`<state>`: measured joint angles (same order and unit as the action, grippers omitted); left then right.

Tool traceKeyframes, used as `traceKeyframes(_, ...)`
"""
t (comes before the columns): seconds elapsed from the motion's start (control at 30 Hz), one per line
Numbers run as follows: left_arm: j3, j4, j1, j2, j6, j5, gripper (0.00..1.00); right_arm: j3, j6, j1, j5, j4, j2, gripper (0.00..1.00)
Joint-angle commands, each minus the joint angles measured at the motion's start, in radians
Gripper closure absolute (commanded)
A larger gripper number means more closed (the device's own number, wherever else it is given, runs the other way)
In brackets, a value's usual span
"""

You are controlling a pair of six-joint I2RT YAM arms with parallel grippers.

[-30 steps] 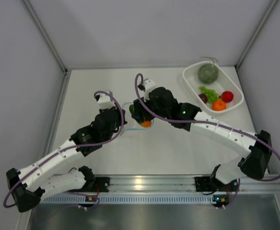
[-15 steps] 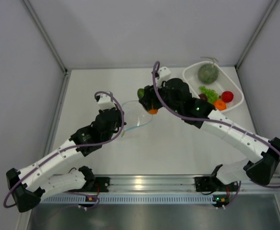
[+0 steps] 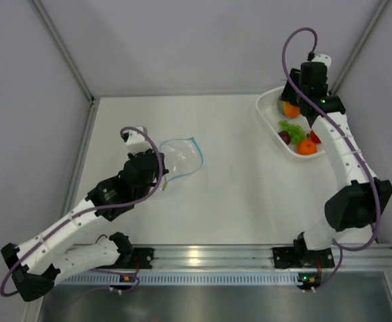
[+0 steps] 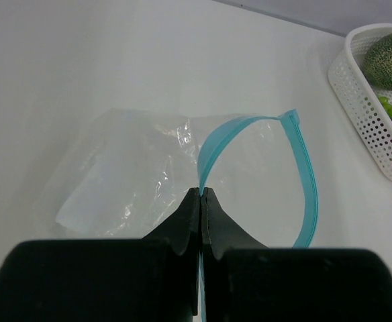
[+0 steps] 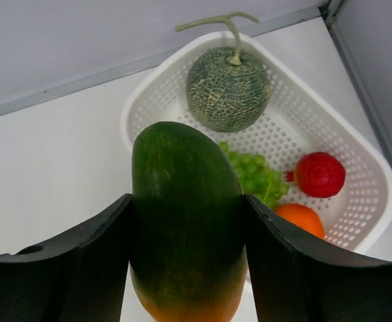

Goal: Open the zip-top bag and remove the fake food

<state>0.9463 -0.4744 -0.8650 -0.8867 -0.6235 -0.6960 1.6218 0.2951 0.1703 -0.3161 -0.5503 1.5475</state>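
Observation:
The clear zip-top bag (image 3: 180, 156) hangs open above the table, its light blue zip strip (image 4: 307, 180) looped wide; it looks empty. My left gripper (image 4: 202, 191) is shut on one lip of the strip; in the top view it (image 3: 161, 176) sits at the bag's near left edge. My right gripper (image 5: 188, 221) is shut on a green-orange fake fruit (image 5: 184, 221) and holds it above the white basket (image 5: 357, 228). In the top view this gripper (image 3: 291, 107) hovers over the basket's far end. The basket holds a grey-green melon (image 5: 227, 88), green grapes (image 5: 256, 178), a red piece (image 5: 319, 174) and an orange ball (image 5: 299, 218).
The white perforated basket (image 3: 268, 123) stands at the back right, near the right wall. Grey walls close the table at the back and both sides. A metal rail (image 3: 203, 255) with both arm bases runs along the near edge.
My right gripper has carried the green-orange fruit out of the bag and to the right, over the basket. The bag still hangs open. My left gripper still pinches the strip.

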Motion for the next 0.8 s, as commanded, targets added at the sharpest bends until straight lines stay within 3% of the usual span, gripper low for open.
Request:
traceKeyframes(0.0, 0.055, -0.061, 0.004, 0.032, 0.004, -0.039, 1.0, 0.128, -0.107, -0.041, -0.023, -0.051, 0.13, 0.72)
traceKeyframes(0.17, 0.092, -0.156, 0.004, 0.038, -0.001, -0.069, 1.0, 0.26, -0.219, -0.098, -0.032, -0.105, 0.305, 0.71)
traceKeyframes(0.5, 0.141, -0.245, 0.011, 0.046, 0.01, -0.118, 1.0, 0.27, -0.235, -0.218, -0.018, -0.096, 0.448, 0.67)
traceKeyframes(0.6, 0.183, -0.271, 0.021, -0.007, 0.01, -0.163, 1.0, 0.26, -0.251, -0.236, -0.023, -0.099, 0.483, 0.49)
traceKeyframes(0.7, 0.247, -0.271, 0.052, -0.095, 0.018, -0.189, 1.0, 0.259, -0.254, -0.241, -0.024, -0.109, 0.503, 0.43)
traceKeyframes(0.73, 0.265, -0.27, 0.064, -0.116, 0.021, -0.192, 1.0, 0.257, -0.252, -0.242, -0.024, -0.111, 0.502, 0.31)
traceKeyframes(0.77, 0.305, -0.268, 0.081, -0.139, 0.025, -0.194, 1.0, 0.257, -0.251, -0.242, -0.021, -0.115, 0.499, 0.25)
